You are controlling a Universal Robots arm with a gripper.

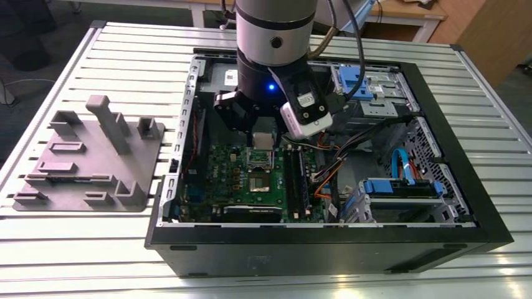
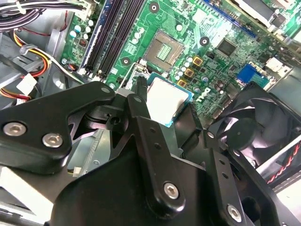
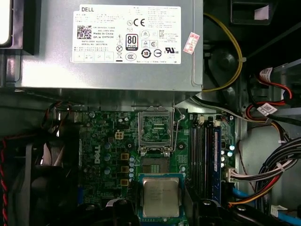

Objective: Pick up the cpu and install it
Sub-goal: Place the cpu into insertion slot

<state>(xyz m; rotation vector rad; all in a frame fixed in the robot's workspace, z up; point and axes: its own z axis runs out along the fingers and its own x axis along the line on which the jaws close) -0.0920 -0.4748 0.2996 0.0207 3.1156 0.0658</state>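
Gripper point(image 2: 165, 107) sits closest to the lens in the second wrist view. Its black fingers point(image 2: 140, 92) are pinched onto opposite edges of the cpu point(image 2: 165, 96), which is level, silver lid up, with a teal rim showing. Pick-up half looks done, since the chip rides clear of the board.

Exterior view, left to right:
- **Far left of frame:** grey moulded tray point(image 1: 50, 187) on the slatted table point(image 1: 83, 261), well apart from the arm.
- **Centre:** open pc case point(image 1: 332, 249). The arm point(image 1: 275, 31) stands at upper centre of the frame and reaches into the case above the green motherboard point(image 1: 220, 180). The socket point(image 1: 260, 163) lies just below the gripper in that frame.
- **Right of the board:** memory slots point(image 1: 293, 180), then a cable bundle point(image 1: 332, 168).
- **Right of frame:** blue drive cage point(image 1: 399, 187).

In the first wrist view the socket point(image 3: 155, 129) shows bare contacts with no chip in it, and its wire lever lies alongside. The cpu point(image 3: 161, 197) is held nearer the camera, and the dark square next to the cpu in the picture is the socket.

Install half is not done: the cpu is not seated and the socket is not closed over it. Cannot tell whether the cpu is lined up over the socket yet.
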